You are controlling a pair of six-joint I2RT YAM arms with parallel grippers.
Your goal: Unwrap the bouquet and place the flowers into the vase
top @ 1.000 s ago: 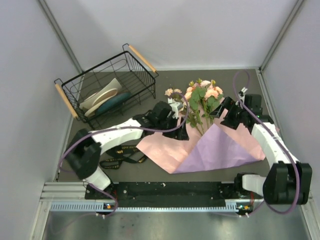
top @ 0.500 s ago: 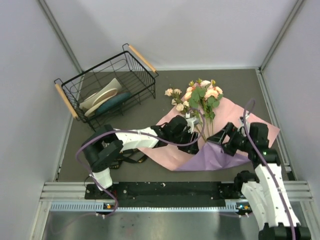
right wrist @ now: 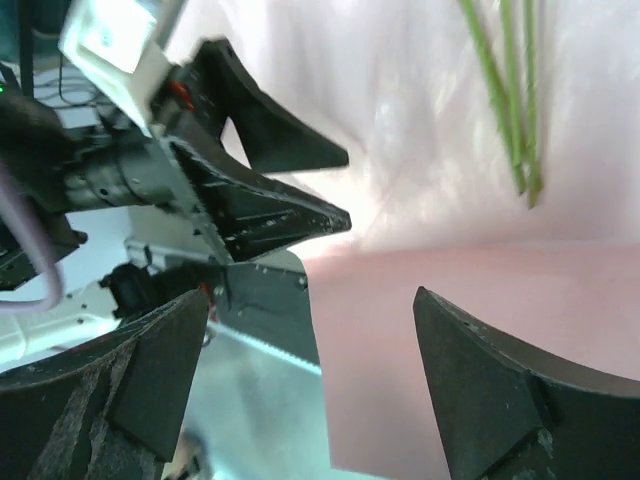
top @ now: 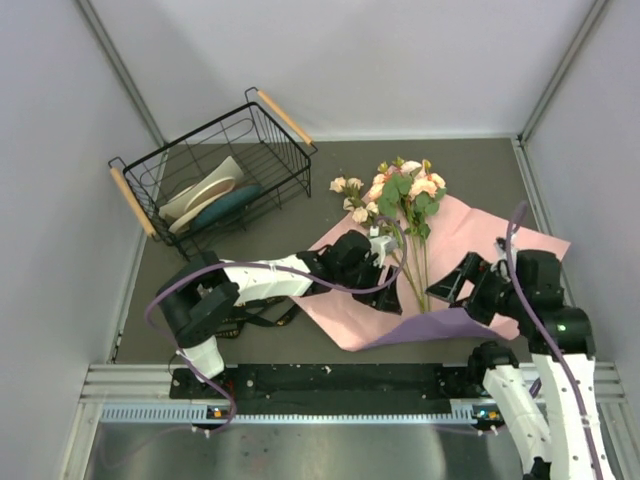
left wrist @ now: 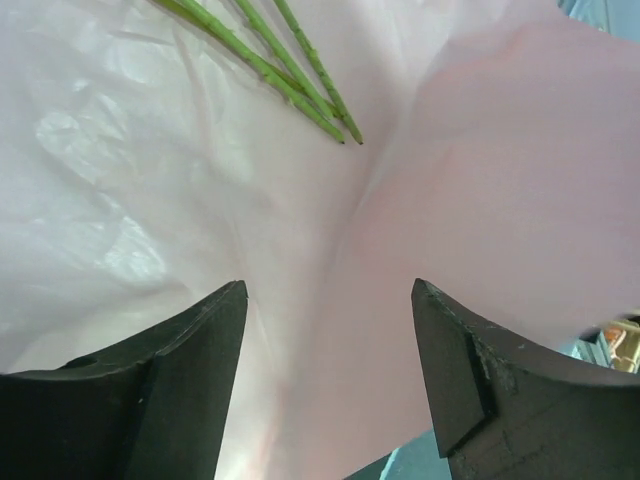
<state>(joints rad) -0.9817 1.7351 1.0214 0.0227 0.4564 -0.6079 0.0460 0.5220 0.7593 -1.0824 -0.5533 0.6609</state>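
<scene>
The bouquet's paper (top: 470,235) lies spread out, pink side up, with a purple strip along its near edge. The flowers (top: 405,190) rest on it, peach and pink heads toward the back, thin green stems (top: 425,285) pointing to the front. My left gripper (top: 390,295) hovers open over the pink paper (left wrist: 330,200), just left of the stem ends (left wrist: 270,70). My right gripper (top: 462,283) is open too, just right of the stems (right wrist: 510,110) and facing the left gripper (right wrist: 250,190). Neither holds anything. The vase is out of view.
A black wire basket (top: 290,150) with wooden handles stands at the back left and holds flat white and teal items. A black ribbon (top: 240,318) lies on the dark mat by the left arm. Grey walls close in the sides and back.
The right arm pulled back from the flower heads to the front right. The paper's right flap folded out flat. The left gripper moved onto the paper and narrowed.
</scene>
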